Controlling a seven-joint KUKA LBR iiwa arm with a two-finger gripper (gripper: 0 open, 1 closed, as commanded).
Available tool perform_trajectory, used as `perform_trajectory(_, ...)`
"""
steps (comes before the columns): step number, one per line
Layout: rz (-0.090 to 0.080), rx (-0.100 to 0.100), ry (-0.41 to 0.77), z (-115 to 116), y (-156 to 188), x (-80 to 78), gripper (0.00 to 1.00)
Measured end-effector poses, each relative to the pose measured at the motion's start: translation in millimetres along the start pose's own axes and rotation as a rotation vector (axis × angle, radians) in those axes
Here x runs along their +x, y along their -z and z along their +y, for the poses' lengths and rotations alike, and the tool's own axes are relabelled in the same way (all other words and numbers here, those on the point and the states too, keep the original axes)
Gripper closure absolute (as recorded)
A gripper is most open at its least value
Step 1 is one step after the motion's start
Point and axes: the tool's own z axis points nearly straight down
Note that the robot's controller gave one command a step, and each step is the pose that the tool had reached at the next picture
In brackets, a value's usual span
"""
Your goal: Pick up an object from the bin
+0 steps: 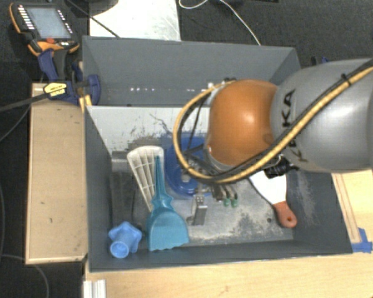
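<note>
My gripper (199,212) hangs low over the middle of the bin floor, under the arm's orange cover. Just left of it lies a light blue scoop (165,226) with its handle pointing toward the back. A white ribbed fan-shaped piece (145,165) leans beside that handle. A dark blue round dish (181,176) lies right behind the gripper, partly hidden by the arm. To the right rests a white spatula (275,194) with an orange handle tip. Nothing shows held in the gripper.
A small blue pipe fitting (124,238) lies in the front left corner. A dark grey block (120,192) sits along the left wall. The arm and its cover hide the bin's back right part. Bare floor shows at the front between gripper and spatula.
</note>
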Motion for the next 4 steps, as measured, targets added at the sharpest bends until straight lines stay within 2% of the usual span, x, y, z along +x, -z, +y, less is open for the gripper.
perform_trajectory(1,-0.008,-0.001,-0.008,-1,4,-2.0,0.0)
perform_trajectory(2,-0.003,-0.002,-0.6,-23,-75,-34.4,0.0)
perform_trajectory(3,-0.008,-0.002,-0.356,-8,-78,-68.6,0.0)
perform_trajectory(4,-0.004,-0.002,-0.554,0,-75,-40.2,0.0)
